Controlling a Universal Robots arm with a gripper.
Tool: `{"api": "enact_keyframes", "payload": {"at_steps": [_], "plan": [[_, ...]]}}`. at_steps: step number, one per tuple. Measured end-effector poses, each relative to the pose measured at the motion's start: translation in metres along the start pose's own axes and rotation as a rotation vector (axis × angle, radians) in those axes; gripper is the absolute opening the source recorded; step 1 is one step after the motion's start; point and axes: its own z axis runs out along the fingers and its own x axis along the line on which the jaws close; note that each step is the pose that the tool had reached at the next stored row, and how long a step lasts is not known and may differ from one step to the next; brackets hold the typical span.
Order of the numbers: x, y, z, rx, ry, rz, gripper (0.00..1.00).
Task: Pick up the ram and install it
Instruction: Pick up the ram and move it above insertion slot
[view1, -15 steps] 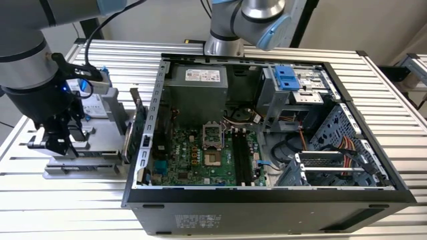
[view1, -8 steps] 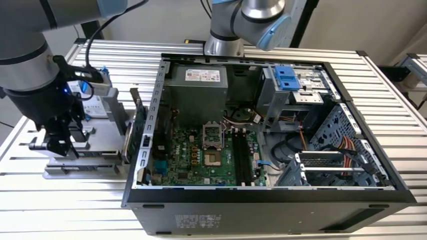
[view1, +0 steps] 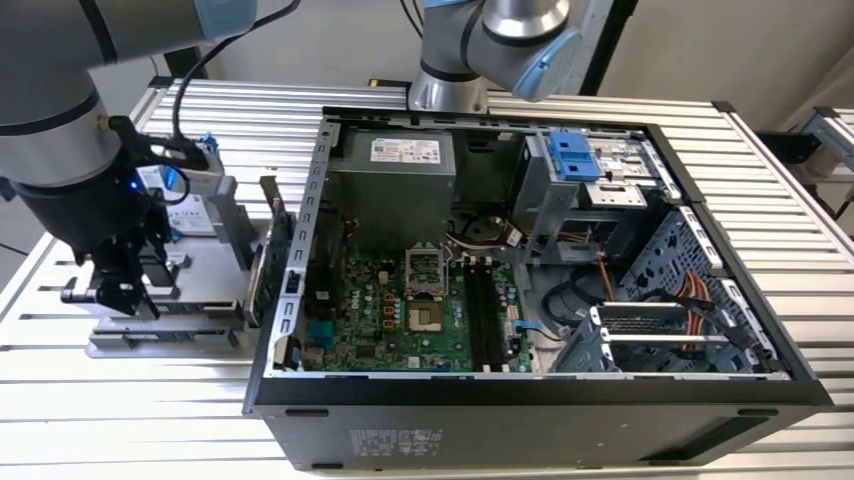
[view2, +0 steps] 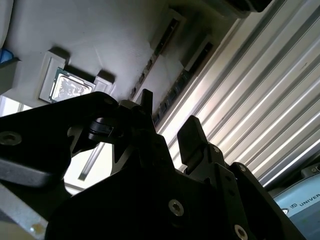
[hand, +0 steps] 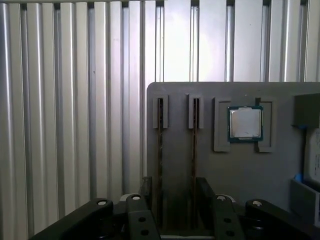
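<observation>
Arm (view1: 54, 120) pointing down over gray tray (hand: 240, 170) | gripper (hand: 175, 184) spread, empty, above ram (hand: 160, 150)

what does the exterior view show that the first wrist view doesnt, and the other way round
Exterior view: the open computer case with its motherboard, and the arm over the grey tray. First wrist view: two ram sticks on edge in the tray's slots, the open fingers either side, and a processor chip in a pocket. Both: the gripper, the grey tray and the ribbed table.
</observation>
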Motion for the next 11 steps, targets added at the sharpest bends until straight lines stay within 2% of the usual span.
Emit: {"api": "enact_keyframes", "payload": {"at_steps": [11], "plan": [[-0.0003,0.0000,0.0058,-0.0001,0.0030,0.000,1.00]]}}
